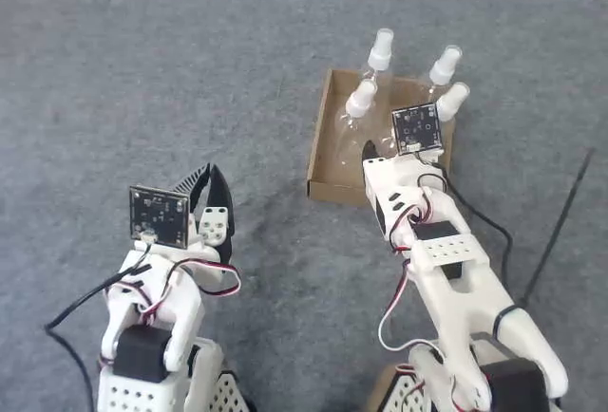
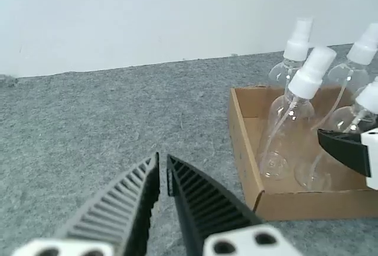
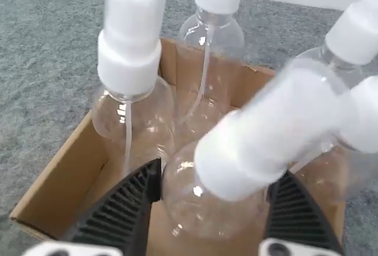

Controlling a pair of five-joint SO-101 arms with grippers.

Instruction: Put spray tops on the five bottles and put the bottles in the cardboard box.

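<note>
The cardboard box (image 1: 328, 146) stands behind the table's middle, with several clear bottles with white spray tops (image 1: 361, 99) upright in it. My right gripper (image 1: 403, 152) hangs over the box. In the right wrist view it (image 3: 212, 209) is open around a tilted bottle (image 3: 207, 200) with a spray top (image 3: 277, 132), low between the box walls (image 3: 65, 173); the bottle's base is hidden. My left gripper (image 1: 209, 173) hovers over bare carpet to the box's left, shut (image 2: 163, 164) on nothing. The box (image 2: 242, 144) and bottles (image 2: 289, 126) lie ahead of it.
Grey carpet (image 1: 142, 80) covers the table, with free room left of the box and in front of it. A black cable (image 1: 560, 222) runs across the right side. A white wall (image 2: 147, 14) stands behind the table.
</note>
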